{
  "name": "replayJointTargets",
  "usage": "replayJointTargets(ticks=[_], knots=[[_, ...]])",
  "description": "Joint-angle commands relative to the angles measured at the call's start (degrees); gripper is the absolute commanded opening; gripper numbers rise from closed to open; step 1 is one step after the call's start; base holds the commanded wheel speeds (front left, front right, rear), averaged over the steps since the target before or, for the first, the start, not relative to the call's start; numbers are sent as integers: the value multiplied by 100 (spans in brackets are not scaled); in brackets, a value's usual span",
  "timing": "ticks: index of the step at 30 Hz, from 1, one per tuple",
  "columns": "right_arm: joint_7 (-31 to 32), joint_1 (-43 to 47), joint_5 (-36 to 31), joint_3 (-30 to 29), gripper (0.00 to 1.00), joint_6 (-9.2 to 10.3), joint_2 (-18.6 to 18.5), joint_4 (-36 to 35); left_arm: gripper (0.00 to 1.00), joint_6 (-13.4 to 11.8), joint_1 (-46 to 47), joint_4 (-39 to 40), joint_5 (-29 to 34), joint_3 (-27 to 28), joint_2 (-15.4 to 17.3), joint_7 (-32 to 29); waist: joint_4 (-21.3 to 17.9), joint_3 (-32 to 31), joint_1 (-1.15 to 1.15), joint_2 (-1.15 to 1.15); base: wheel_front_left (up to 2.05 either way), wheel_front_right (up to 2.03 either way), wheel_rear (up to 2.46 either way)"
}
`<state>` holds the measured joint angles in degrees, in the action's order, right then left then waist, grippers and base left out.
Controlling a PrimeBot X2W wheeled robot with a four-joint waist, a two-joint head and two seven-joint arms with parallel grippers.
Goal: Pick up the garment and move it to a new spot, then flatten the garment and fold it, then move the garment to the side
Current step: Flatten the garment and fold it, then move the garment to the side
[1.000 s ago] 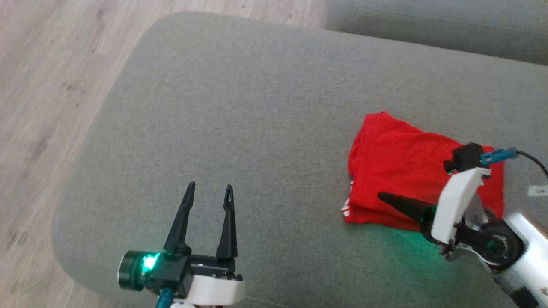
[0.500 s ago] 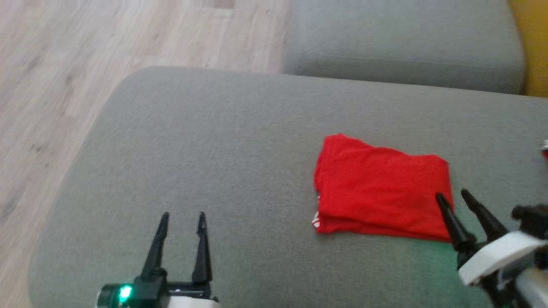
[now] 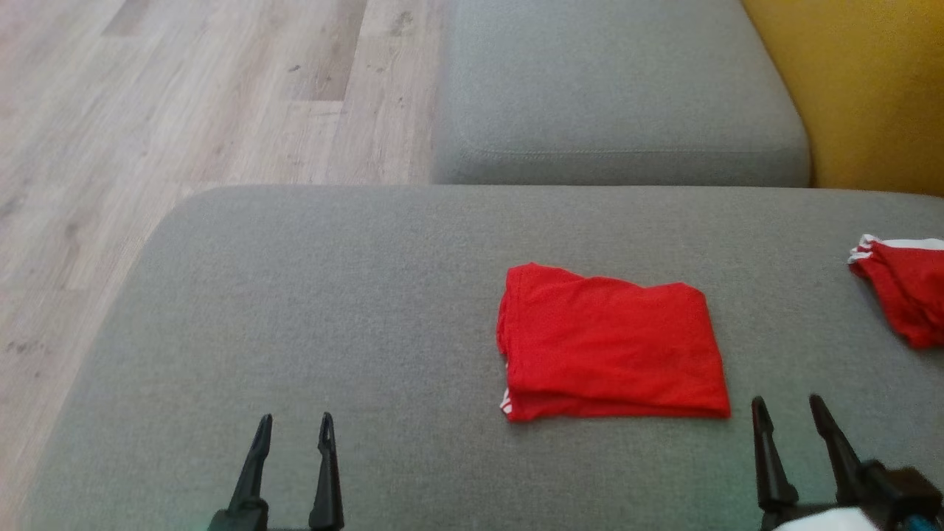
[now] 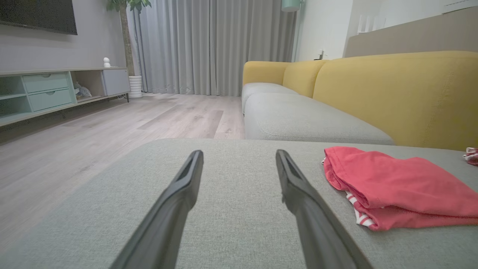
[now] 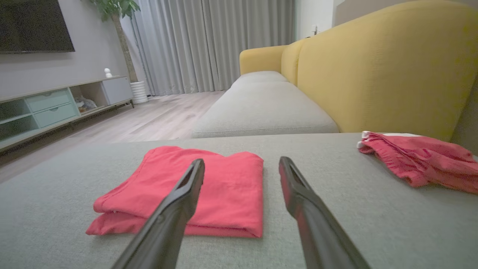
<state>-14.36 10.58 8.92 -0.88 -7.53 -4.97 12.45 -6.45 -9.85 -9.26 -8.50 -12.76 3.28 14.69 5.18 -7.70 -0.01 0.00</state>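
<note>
Right gripper [image 3: 786, 404] withdrawn off folded garment [image 3: 612, 343]; jaws now parted, empty.

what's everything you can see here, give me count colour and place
folded garment: one, red with white trim, middle-right of the near cushion
loose garment: one, red with white trim, right edge of that cushion
near cushion: one, grey, foreground
far cushion: one, grey, beyond it
backrest: one, yellow, upper right
floor: pale wood, left
curtains: grey, far wall
cabinet: one, pale green drawers, far left
left claw: one, dark, open, lower left
right claw: one, dark, open, lower right
</note>
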Motion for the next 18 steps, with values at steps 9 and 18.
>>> replayJointTargets(ticks=[9,18], knots=[[-63,151,-307,250,100,4,148,-395,100,169,177,-52,282,241,-29,30,-66,-142,1,0,0,0,0],[-63,183,-140,355,100,4,173,-354,100,157,144,-70,330,268,-35,30,-115,-194,1,0,0,0,0]])
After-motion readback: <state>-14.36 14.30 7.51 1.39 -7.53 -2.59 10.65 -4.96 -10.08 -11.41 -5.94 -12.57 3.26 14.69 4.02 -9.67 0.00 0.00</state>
